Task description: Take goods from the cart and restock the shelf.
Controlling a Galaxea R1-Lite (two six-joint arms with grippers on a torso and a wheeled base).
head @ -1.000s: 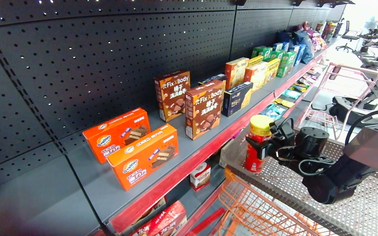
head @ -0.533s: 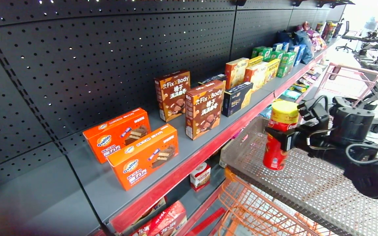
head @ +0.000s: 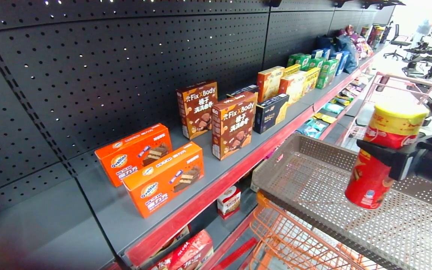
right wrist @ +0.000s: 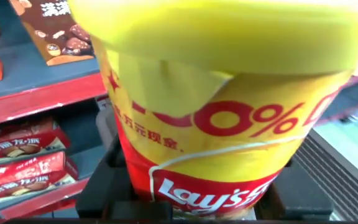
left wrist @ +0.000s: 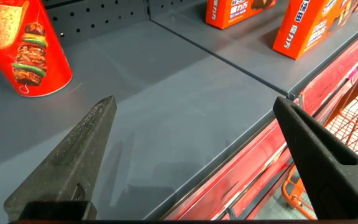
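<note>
Right hand (head: 383,157) clamped round the middle of a red can (head: 368,185), yellow lid uppermost. The can is held clear above the cart's perforated tray (head: 313,180), at 3 o'clock in the head view. Left hand (left wrist: 194,106) spread wide, holding nothing, over the bare grey shelf (left wrist: 185,81). A second can (left wrist: 27,50) stands on that shelf nearby.
</note>
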